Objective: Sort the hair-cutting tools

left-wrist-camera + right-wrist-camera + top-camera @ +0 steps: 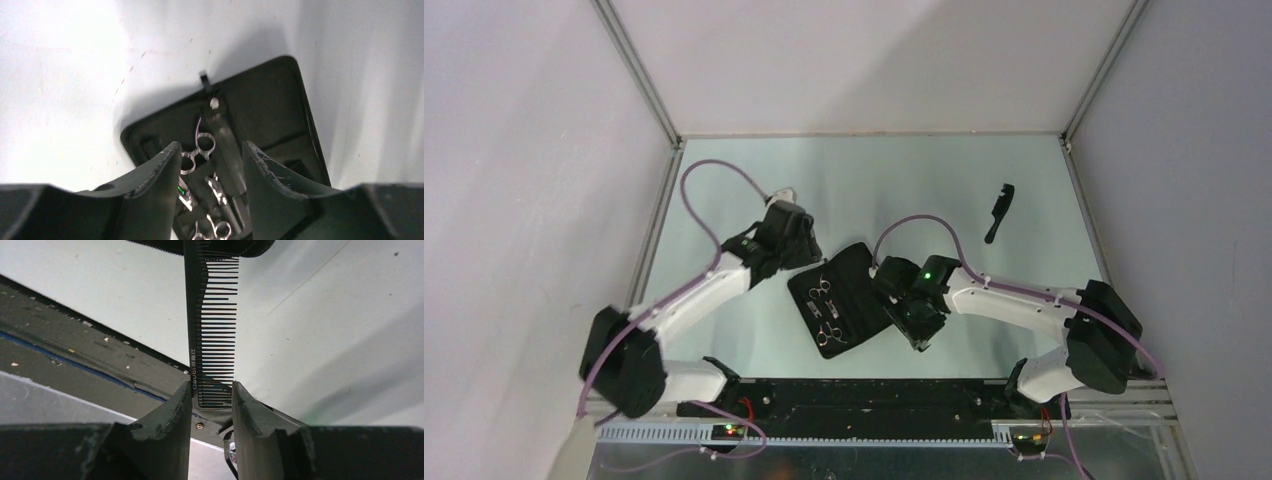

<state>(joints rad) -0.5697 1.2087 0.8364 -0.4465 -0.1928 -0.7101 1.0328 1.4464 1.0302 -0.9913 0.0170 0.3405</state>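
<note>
Black zip case (856, 262) lying open by middle of near edge of desk (944, 170), with two silver scissors (821, 290) tucked apart inside, flat and out of harm, so counted as sorted. Hovering over case's far-left corner: left tool (211, 148), jaws wide, gripping nothing. Clamped narrow on black comb (192, 315): right tool (210, 387), at case's right edge, pinching one end to keep it straight for slotting in; far end possibly under case, hard to tell. Lying alone toward far-right corner: black comb-like tool (998, 213), unsorted.

Bright, even light; soft shadows; left wrist view washed out, slightly blurred.
</note>
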